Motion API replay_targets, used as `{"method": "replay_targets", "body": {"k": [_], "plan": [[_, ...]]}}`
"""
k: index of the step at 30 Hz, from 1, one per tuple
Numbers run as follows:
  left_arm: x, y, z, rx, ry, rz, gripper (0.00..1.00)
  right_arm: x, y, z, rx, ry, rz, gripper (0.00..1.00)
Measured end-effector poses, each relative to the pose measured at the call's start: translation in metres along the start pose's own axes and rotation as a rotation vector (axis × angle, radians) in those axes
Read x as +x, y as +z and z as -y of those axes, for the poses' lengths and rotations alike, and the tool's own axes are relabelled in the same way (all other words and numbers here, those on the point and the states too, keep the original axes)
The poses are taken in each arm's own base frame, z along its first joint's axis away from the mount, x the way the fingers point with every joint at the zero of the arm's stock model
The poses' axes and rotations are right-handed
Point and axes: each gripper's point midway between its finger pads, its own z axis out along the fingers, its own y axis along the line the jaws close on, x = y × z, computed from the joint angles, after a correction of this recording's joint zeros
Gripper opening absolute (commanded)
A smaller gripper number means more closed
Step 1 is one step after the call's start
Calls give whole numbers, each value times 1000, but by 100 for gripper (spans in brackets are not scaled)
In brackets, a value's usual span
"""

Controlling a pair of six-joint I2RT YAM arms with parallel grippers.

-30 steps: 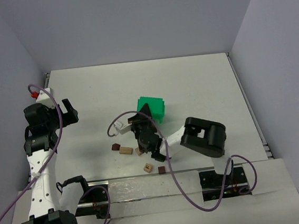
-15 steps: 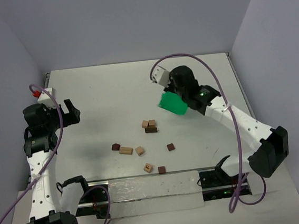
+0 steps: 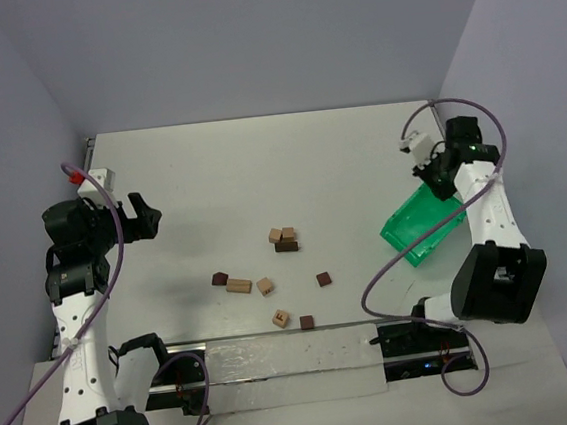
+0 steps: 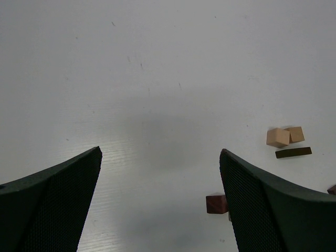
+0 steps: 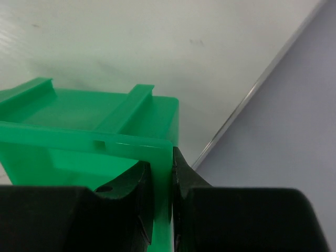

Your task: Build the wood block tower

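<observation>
Closest in, our right gripper (image 5: 160, 163) is clamped on the wall of the green bin (image 5: 79, 137). Left of the bin, our left gripper (image 4: 160, 151) hangs spread and empty. Wood blocks (image 3: 276, 235) lie scattered between it and the bin, off its bin-side finger. The dark brick (image 4: 293, 152) points bin-ward. Nothing seems stacked yet, so the free left arm looks better placed.
</observation>
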Motion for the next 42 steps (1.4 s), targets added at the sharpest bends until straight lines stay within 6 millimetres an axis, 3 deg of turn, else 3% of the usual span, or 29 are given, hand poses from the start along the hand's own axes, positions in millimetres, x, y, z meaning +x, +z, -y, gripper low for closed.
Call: {"method": "replay_targets", "body": {"k": [6,9,14,20,30,32,37,42], "plan": [[4,4,1,17,-6,-18,99,75,16,21,10,358,-67,0],[6,6,3,33,-10,-28,99,98,22,28,8,468,-82,0],[7,8,6,56,-15,-37,99,118,49,34,-66,582,-92,1],[6,7,6,57,-1,-31,99,120,78,31,-175,613,-85,3],[2,2,7,56,29,-9,99,121,88,50,-174,627,-73,18],[2,2,7,56,28,-9,99,121,89,52,-170,627,-74,23],[3,3,7,56,26,-14,99,123,90,57,-156,629,-81,53],[4,4,7,57,24,-17,99,124,90,57,-151,640,-89,64]]}}
